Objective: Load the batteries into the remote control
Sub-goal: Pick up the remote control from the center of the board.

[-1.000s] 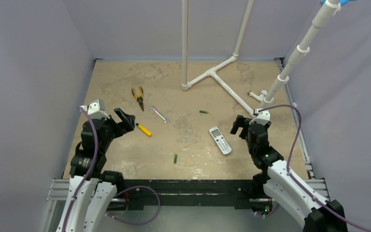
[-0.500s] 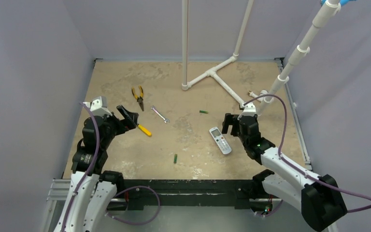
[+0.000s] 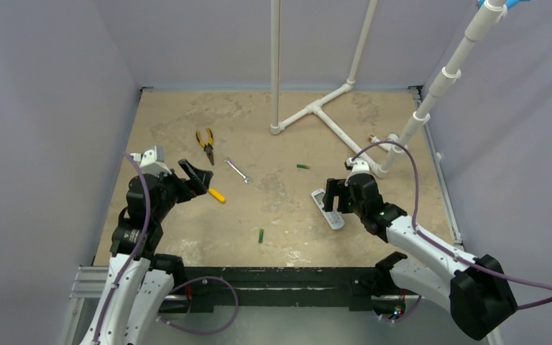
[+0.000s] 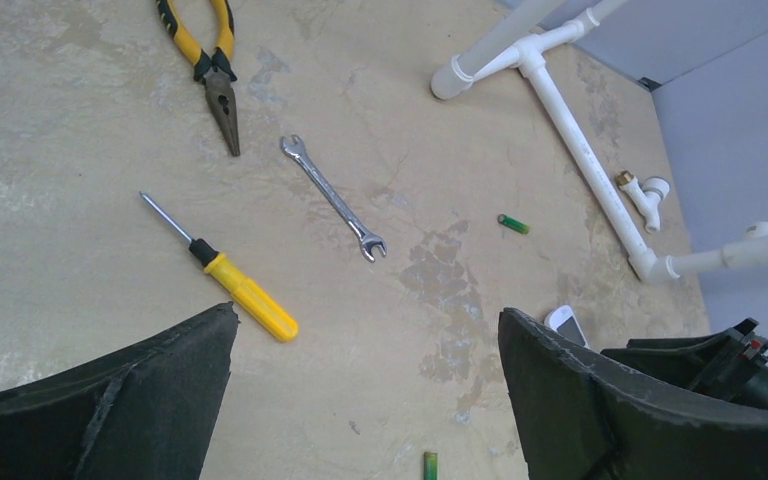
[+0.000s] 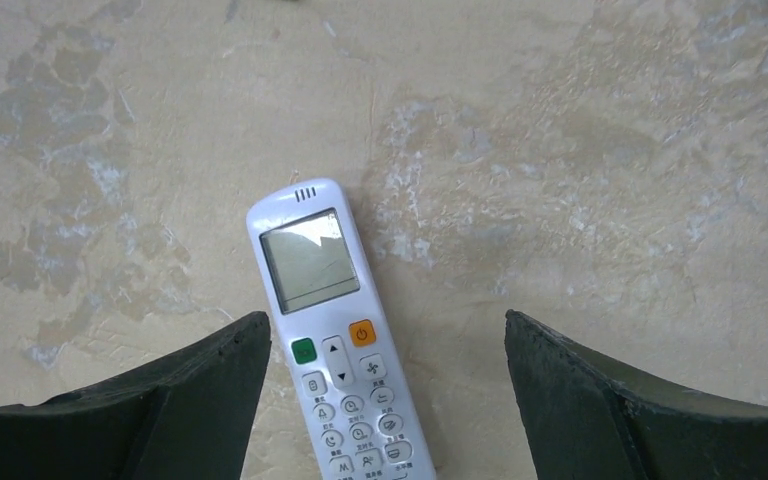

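Observation:
The white remote control lies face up right of the table's middle, screen end away from me; it also shows in the right wrist view and its tip in the left wrist view. My right gripper hovers over it, open and empty, jaws either side of the button rows, not touching. One green battery lies behind the remote. The other battery lies near the front middle. My left gripper is open and empty at the left.
Yellow-handled pliers, a silver wrench and a yellow screwdriver lie at the left; the screwdriver is just beyond my left fingers. White pipes stand at the back and right. Grey walls close in the table.
My right arm has swung left and lowered over the remote, which now lies between its open jaws. My left gripper has edged slightly right. The remote and batteries have not moved.

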Robot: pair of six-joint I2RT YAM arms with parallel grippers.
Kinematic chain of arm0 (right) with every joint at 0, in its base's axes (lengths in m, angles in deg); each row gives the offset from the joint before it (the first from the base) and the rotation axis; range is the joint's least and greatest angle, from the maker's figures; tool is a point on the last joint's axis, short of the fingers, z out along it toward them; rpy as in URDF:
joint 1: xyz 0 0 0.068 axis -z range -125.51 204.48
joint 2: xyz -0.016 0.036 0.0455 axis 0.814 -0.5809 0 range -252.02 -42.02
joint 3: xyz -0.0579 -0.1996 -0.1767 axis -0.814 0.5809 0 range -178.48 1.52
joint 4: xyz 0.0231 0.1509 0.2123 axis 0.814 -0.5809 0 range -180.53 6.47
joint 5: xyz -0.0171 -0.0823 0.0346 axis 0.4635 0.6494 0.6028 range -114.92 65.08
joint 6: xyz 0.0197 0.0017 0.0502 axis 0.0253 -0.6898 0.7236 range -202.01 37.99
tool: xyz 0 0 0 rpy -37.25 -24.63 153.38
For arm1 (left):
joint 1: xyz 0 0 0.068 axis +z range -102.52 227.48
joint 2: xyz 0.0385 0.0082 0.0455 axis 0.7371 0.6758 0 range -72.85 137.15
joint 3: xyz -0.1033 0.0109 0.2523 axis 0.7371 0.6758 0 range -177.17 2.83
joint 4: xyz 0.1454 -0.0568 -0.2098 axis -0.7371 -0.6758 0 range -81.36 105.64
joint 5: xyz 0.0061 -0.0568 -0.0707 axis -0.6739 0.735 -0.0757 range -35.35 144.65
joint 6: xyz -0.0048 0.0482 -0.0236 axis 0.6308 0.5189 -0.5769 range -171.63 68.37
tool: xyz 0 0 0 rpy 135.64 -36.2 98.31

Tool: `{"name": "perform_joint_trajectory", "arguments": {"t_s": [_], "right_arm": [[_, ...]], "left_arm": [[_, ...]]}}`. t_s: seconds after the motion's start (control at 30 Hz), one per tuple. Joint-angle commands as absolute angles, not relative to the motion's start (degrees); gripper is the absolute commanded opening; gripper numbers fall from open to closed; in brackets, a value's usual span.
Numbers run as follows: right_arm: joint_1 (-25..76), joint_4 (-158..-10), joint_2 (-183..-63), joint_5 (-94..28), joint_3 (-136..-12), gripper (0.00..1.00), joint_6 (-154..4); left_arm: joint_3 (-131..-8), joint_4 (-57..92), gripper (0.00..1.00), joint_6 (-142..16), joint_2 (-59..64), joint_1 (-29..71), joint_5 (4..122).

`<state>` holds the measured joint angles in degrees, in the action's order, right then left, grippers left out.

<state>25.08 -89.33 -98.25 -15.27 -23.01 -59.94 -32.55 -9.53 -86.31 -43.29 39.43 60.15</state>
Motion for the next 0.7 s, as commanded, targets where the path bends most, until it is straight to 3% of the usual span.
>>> {"name": "perform_joint_trajectory", "arguments": {"t_s": [0.0, 0.3, 0.67], "right_arm": [[24.71, -93.34, -99.44, -19.25, -24.98, 0.83, -56.77], [24.67, -98.43, -101.63, -22.97, -25.03, 0.77, -53.71], [24.65, -98.83, -107.52, -23.84, -25.75, 0.53, -53.09]], "left_arm": [[-31.5, -5.65, 1.0, -87.96, -43.04, 39.13, 62.8], [-30.87, -4.94, 1.0, -88.1, -42.65, 39.13, 63.61], [-30.57, -3.45, 1.0, -88.71, -41.3, 39.12, 64.33]]}}
